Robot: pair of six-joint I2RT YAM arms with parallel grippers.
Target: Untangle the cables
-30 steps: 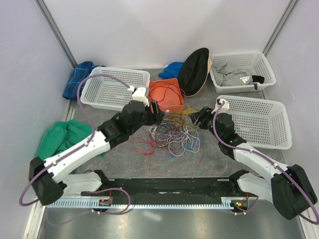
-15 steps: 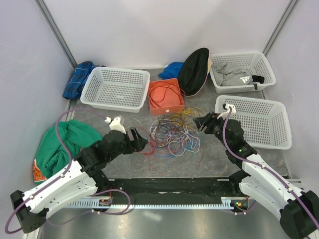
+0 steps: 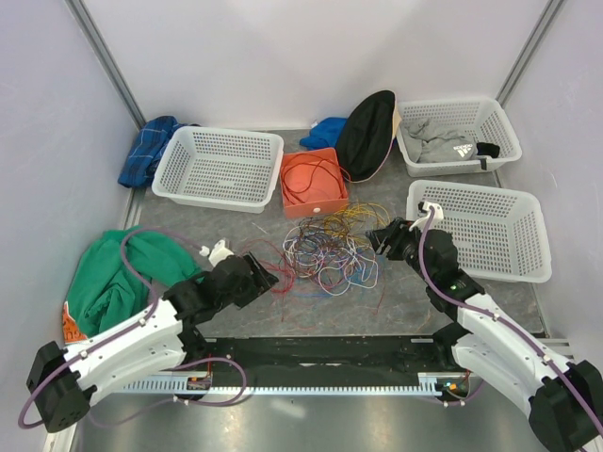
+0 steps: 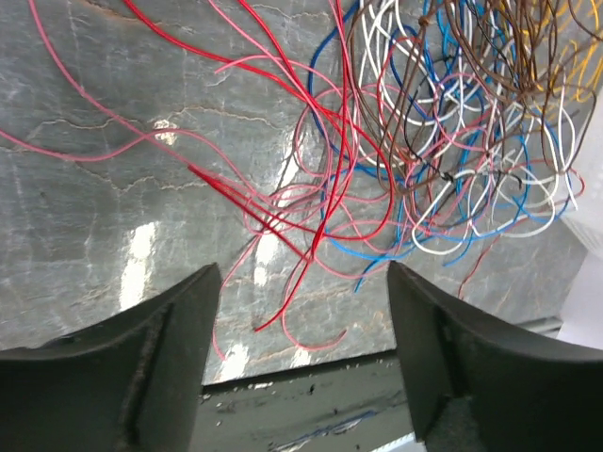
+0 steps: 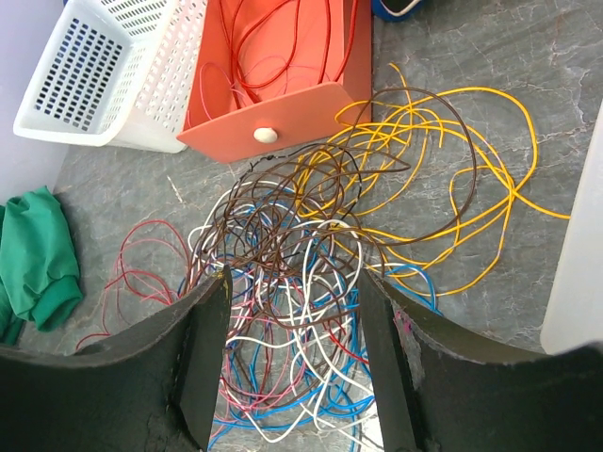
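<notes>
The cables (image 3: 325,250) lie in a tangled heap of red, brown, yellow, blue and white wires on the grey table, in front of the orange box. My left gripper (image 3: 267,274) is open and empty, low at the heap's left edge; its wrist view shows loose red wires (image 4: 283,202) ahead of the fingers and the main tangle (image 4: 452,122) to the upper right. My right gripper (image 3: 379,238) is open and empty at the heap's right edge; its wrist view looks down on the tangle (image 5: 301,254), with yellow loops (image 5: 443,179) to the right.
An orange box (image 3: 314,184) holding red wire stands behind the heap. White baskets stand at back left (image 3: 218,169), right (image 3: 485,229) and back right (image 3: 457,134). A green cloth (image 3: 118,268) lies at left, blue cloths and a black cap (image 3: 366,132) at the back.
My left arm has drawn back from the orange box toward the near left and now sits low by the red wires. My right gripper has shifted only slightly.
</notes>
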